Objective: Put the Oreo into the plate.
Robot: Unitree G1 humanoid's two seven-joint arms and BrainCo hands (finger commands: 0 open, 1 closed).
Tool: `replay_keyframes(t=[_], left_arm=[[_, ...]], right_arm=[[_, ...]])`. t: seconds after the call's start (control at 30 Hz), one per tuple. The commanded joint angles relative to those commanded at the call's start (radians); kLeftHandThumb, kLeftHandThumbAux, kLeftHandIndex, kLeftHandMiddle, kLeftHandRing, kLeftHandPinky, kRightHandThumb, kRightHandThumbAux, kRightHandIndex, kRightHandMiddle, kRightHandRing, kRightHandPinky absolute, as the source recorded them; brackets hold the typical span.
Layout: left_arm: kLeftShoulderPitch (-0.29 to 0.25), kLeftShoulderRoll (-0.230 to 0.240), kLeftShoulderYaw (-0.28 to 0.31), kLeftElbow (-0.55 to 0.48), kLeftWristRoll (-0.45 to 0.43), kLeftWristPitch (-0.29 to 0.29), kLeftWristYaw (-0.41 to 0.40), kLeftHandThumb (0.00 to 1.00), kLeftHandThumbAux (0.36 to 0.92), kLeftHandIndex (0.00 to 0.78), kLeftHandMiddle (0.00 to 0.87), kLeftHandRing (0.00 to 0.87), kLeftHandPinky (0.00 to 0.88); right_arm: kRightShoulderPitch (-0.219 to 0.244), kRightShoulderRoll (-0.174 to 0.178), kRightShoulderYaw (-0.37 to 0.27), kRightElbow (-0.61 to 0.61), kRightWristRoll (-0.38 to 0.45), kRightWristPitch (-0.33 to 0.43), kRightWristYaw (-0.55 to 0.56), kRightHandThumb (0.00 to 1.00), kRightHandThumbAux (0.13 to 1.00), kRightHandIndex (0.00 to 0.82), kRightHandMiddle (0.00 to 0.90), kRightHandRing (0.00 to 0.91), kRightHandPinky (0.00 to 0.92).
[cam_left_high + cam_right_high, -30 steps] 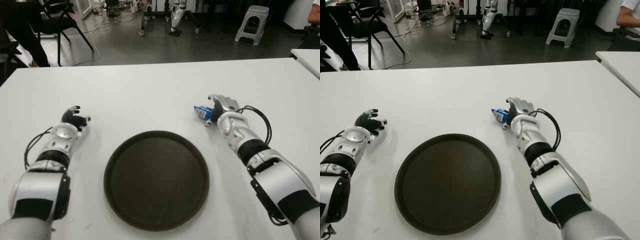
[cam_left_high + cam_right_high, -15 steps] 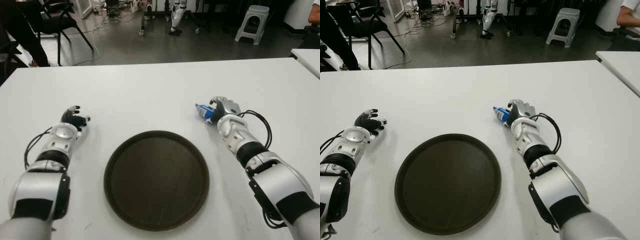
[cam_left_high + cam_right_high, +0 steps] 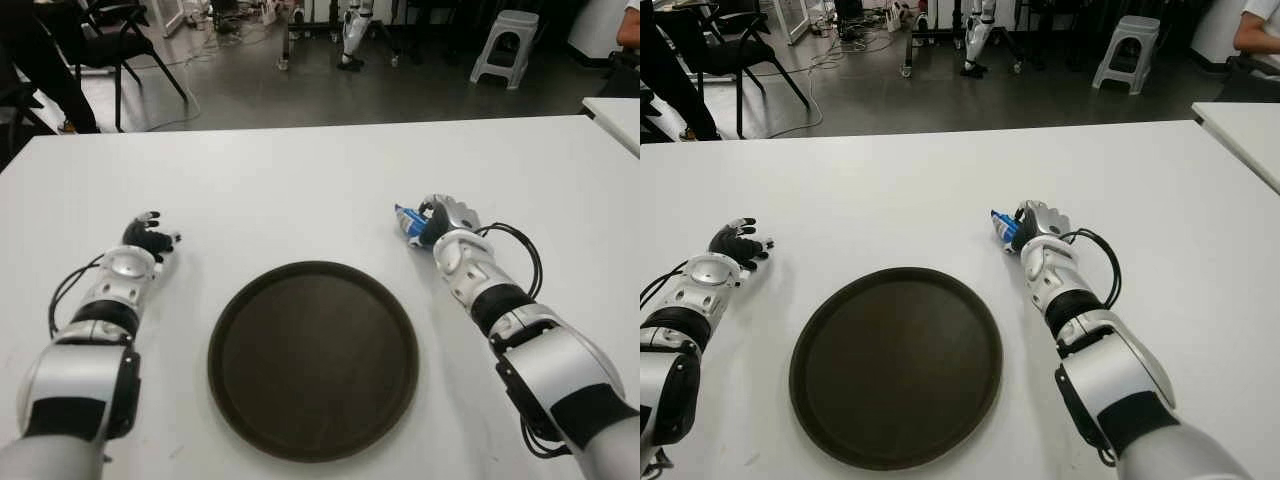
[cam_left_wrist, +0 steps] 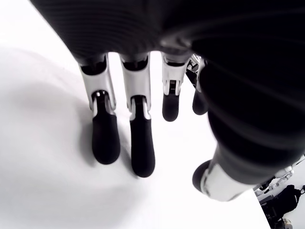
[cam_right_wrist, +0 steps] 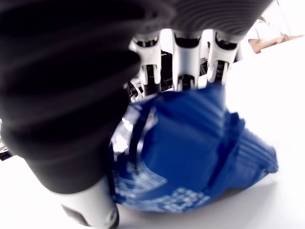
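A small blue Oreo packet (image 3: 409, 222) is held in my right hand (image 3: 437, 217), just beyond the right rim of the dark round plate (image 3: 312, 358). In the right wrist view the fingers (image 5: 185, 62) wrap over the crumpled blue Oreo packet (image 5: 190, 152) and the thumb presses its side. The packet sits slightly above the white table (image 3: 300, 190). My left hand (image 3: 148, 236) shows to the left of the plate, with its fingers (image 4: 136, 138) relaxed over the table and holding nothing.
Beyond the table's far edge lie a grey floor, black chairs (image 3: 110, 40) at the left and a grey stool (image 3: 505, 45) at the right. A second white table (image 3: 615, 115) stands at the far right.
My right hand with the Oreo packet has turned a little and shifted very slightly toward me. The left hand has not moved.
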Motion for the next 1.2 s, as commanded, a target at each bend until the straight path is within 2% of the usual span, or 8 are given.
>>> replay_keyframes(t=[0.23, 0.7, 1.2], left_arm=[[0.0, 0.001, 0.0, 0.001, 0.0, 0.001, -0.002, 0.234, 0.788, 0.091, 0.115, 0.129, 0.129], [0.0, 0.0, 0.005, -0.001, -0.004, -0.003, -0.007, 0.216, 0.79, 0.097, 0.114, 0.145, 0.17], [0.0, -0.001, -0.002, -0.002, 0.004, -0.005, -0.002, 0.224, 0.777, 0.087, 0.121, 0.146, 0.153]], right_arm=[[0.001, -0.002, -0.004, -0.004, 0.015, -0.008, 0.01, 0.078, 0.907, 0.707, 0.795, 0.8, 0.787], [-0.003, -0.005, 0.006, 0.001, 0.012, -0.01, 0.007, 0.073, 0.91, 0.697, 0.786, 0.789, 0.77], [-0.002, -0.015, 0.005, 0.004, 0.012, -0.036, 0.002, 0.031, 0.916, 0.703, 0.788, 0.79, 0.776]])
